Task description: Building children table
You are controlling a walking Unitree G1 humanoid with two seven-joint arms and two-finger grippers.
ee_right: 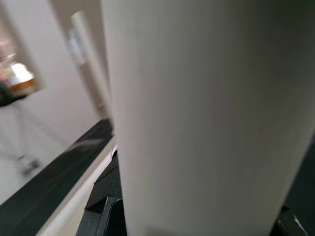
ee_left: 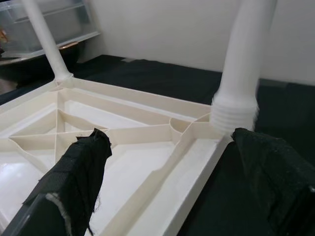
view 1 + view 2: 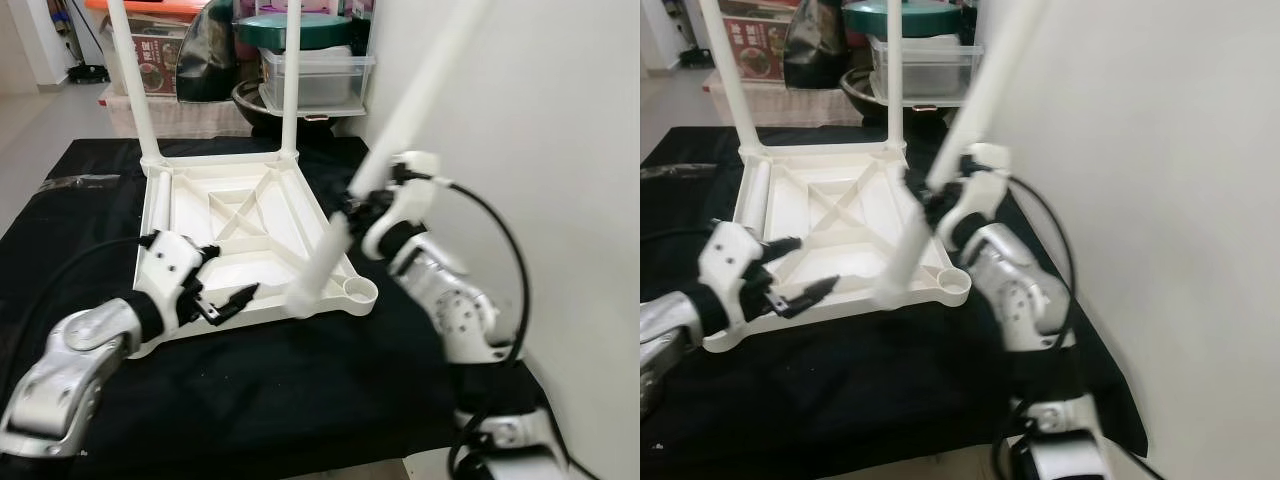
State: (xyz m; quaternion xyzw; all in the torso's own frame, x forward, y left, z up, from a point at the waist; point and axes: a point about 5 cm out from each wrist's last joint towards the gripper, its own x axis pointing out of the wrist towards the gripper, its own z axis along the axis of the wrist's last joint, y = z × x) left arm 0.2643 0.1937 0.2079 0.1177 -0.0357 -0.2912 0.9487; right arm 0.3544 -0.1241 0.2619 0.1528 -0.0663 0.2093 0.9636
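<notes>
Left eye view: right gripper clamped tilted leg mid-shaft; light, rigid, slippery plastic. Left gripper spread wide above tabletop.

Your two head views look forward and down from above the upturned white tabletop on the black cloth, sharing nearly one scene. Your left wrist view faces low across the tabletop, close. Your right wrist view sits against a white leg.
</notes>
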